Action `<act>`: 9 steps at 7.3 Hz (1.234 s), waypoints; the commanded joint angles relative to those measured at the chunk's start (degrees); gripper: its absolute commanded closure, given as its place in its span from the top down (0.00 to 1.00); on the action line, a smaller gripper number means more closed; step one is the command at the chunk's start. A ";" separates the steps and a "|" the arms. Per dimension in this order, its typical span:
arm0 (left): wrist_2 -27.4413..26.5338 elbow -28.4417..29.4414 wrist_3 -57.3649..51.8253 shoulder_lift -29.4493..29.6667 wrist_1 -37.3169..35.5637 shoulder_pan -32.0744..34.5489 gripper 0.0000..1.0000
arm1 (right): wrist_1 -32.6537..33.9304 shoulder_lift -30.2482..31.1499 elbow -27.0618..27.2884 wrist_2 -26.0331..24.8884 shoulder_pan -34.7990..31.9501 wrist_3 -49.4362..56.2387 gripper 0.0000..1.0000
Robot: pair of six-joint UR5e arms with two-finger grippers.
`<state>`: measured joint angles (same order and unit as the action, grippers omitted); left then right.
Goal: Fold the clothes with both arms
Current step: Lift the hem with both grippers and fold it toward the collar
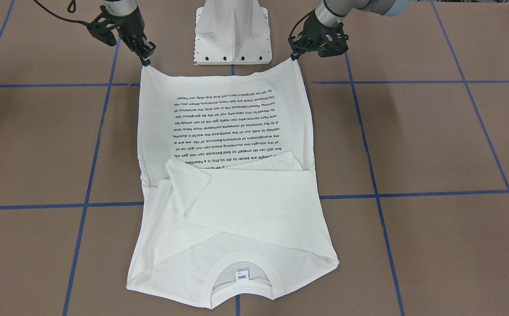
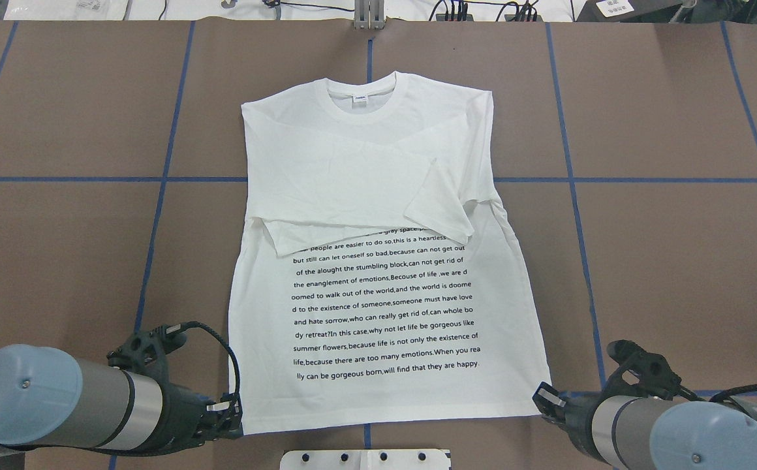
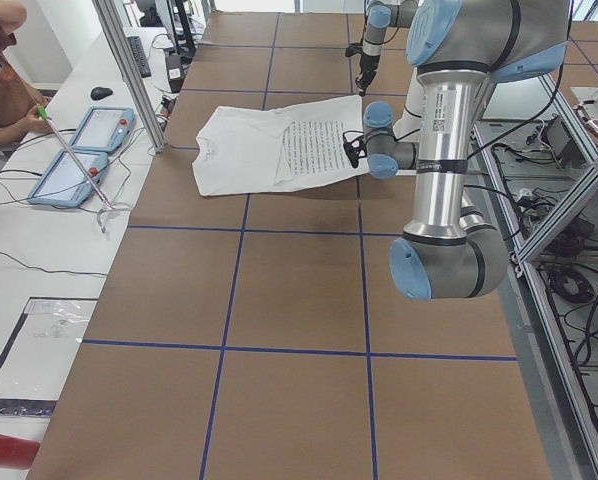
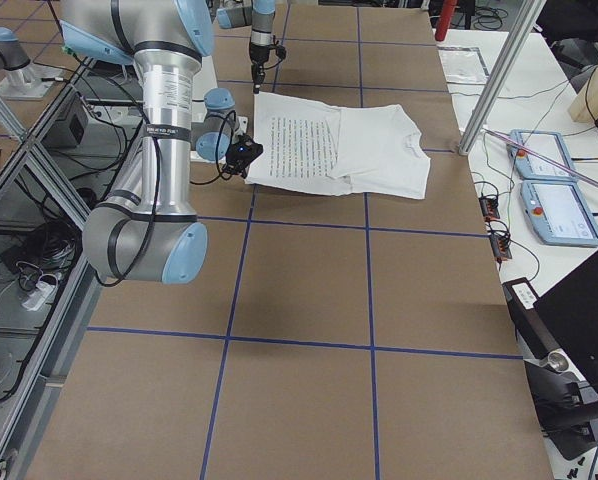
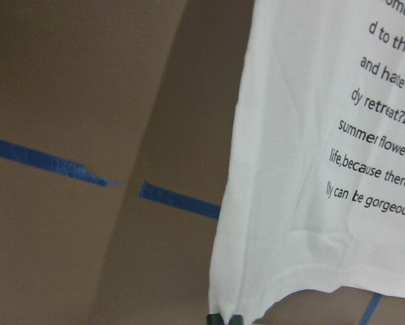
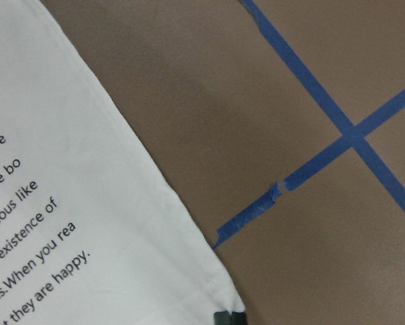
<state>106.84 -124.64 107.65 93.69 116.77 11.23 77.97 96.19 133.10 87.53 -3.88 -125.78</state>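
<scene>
Left arm [image 2: 59, 408]: enters low from near-left corner, forearm near level, wrist pitched down and inward. Left end effector [image 2: 233, 418]: fingers pinched together on near-left hem corner of shirt [image 2: 378, 307]. Right arm [image 2: 698, 434]: mirror pose from near-right corner, wrist pitched down. Right end effector [image 2: 543, 395]: fingers closed on near-right hem corner. Two end effectors well apart, roughly level. Left wrist view: only dark fingertips [image 5: 219, 319] show, at bottom edge.

The white shirt [image 2: 385, 391] is showing black lines, the last reading "lly can be gorgeous born,will find that they are happy."
</scene>
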 commanded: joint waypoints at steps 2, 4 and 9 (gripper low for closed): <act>0.29 -3.67 -4.96 2.36 -11.18 5.69 0.00 | 0.34 -3.69 1.47 3.85 -8.73 1.14 0.00; 0.12 -1.93 -21.79 4.46 -11.21 12.99 0.00 | 1.04 -12.90 -6.05 7.02 -18.21 11.03 0.00; 0.38 20.83 -35.65 22.40 -10.16 29.35 0.00 | 2.71 -32.35 -27.94 21.08 -40.30 24.70 0.00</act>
<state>107.22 -106.83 74.93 114.02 106.43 37.02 80.61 68.04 109.81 105.91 -39.58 -102.68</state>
